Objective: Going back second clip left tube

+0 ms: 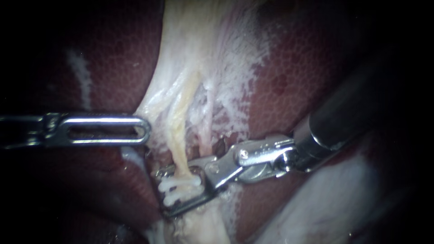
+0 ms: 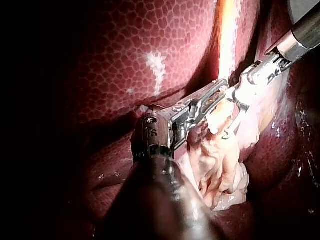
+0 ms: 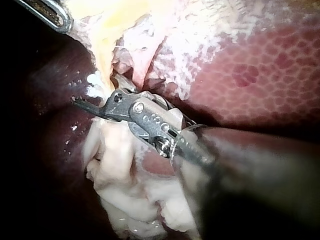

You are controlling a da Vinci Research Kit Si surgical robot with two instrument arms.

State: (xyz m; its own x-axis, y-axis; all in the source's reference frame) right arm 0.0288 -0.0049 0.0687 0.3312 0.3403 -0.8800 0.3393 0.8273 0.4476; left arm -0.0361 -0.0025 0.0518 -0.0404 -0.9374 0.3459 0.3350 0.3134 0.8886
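Dark red, mottled liver (image 1: pixel 289 68) is seen behind the field, overlaid by pale tissue (image 1: pixel 212 54). A yellowish tube (image 1: pixel 183 135) is crossed low down by two white clips (image 1: pixel 180 183) (one just below the other). The right instrument (image 1: pixel 165 193) is held with its jaws apart, straddling the clipped tube, nothing gripped. The left instrument (image 1: pixel 143 131) is laid level, its slotted tip against the pale tissue; its grip cannot be determined.
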